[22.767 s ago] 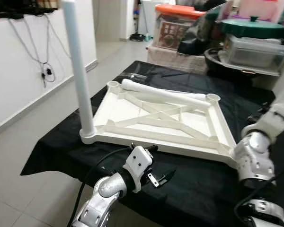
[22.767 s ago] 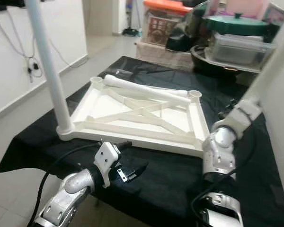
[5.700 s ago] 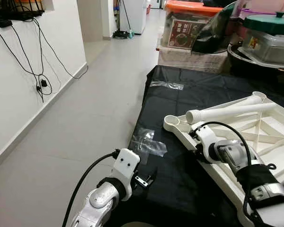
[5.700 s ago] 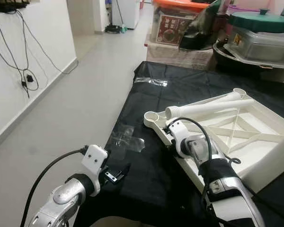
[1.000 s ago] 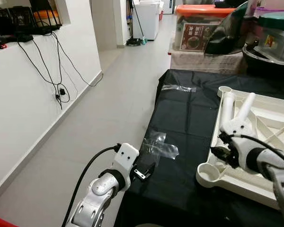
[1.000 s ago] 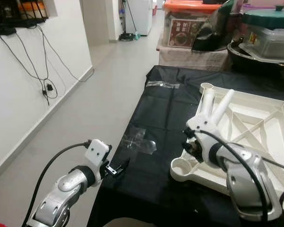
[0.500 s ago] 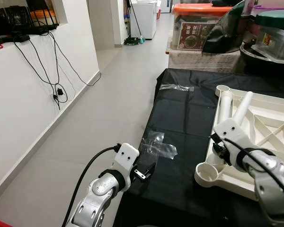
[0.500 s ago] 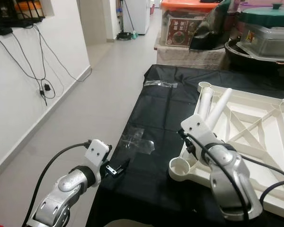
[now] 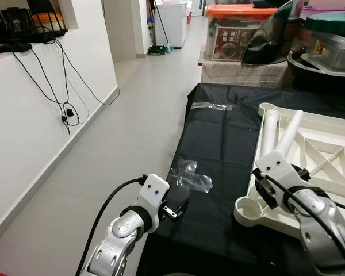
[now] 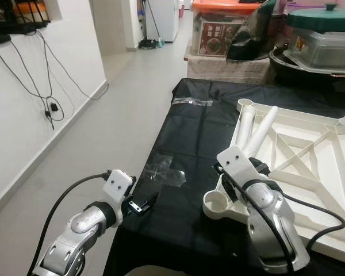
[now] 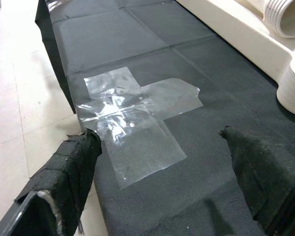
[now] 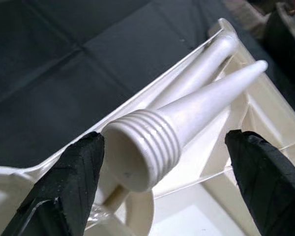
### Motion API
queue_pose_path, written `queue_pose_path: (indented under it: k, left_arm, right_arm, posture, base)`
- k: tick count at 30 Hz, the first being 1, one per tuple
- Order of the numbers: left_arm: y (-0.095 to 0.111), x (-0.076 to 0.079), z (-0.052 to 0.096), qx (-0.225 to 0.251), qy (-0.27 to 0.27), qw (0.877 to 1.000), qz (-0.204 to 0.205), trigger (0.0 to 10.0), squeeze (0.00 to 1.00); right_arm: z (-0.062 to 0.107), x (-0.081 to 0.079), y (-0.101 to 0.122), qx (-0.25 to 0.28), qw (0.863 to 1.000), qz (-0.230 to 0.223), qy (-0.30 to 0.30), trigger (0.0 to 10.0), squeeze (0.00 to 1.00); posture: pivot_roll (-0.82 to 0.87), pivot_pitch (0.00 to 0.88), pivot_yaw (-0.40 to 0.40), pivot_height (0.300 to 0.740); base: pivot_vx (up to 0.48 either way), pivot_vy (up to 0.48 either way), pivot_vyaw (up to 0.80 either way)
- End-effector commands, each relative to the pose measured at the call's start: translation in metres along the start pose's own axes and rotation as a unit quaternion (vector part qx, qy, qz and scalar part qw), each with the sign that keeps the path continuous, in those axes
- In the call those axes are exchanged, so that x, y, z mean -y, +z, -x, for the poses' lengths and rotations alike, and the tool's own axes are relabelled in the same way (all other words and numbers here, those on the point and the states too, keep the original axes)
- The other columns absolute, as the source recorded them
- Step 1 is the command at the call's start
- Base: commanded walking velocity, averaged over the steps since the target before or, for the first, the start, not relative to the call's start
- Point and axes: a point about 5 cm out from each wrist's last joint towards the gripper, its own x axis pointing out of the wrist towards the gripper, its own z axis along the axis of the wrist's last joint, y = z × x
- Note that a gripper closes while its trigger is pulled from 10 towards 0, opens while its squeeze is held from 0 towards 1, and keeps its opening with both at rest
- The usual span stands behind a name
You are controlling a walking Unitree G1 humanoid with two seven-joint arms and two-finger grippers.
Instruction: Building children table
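Watch the loose leg; it lies tilted inside the upturned tabletop on the desk, beside a second leg, and could roll if bumped; your right gripper has its jaws spread wide around the threaded end, not touching; the left gripper rests on the cloth with jaws spread, holding nothing.

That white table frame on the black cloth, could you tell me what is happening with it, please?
The tabletop lies upside down on the black cloth. The right hand, fingers open, is at the threaded end of a loose leg, near the empty corner socket. The left hand rests open by clear tape at the cloth's edge.
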Motion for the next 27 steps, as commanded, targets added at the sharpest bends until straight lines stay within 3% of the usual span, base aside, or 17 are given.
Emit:
queue_pose_path:
  k: [1,10,27]
  left_arm:
    - [-0.001,-0.002,0.001,-0.002,0.003,1.0,0.004,10.0,0.0]
    - [-0.001,-0.004,0.002,-0.003,0.004,1.0,0.005,10.0,0.0]
    - [-0.001,-0.003,0.002,-0.003,0.003,1.0,0.005,10.0,0.0]
  right_arm:
    - [-0.001,-0.007,0.0,0.001,1.0,0.011,-0.001,10.0,0.0]
    - [-0.002,-0.022,-0.007,-0.007,1.0,0.026,0.005,10.0,0.0]
    - [-0.019,-0.022,-0.018,-0.027,0.998,0.004,-0.053,10.0,0.0]
  posture:
    - [0.03,0.0,-0.027,0.74]
    - [0.03,0.0,-0.025,0.74]
    - [0.04,0.0,-0.025,0.74]
  base:
    - [0.0,0.0,0.0]
    - [0.0,0.0,0.0]
    - [0.0,0.0,0.0]
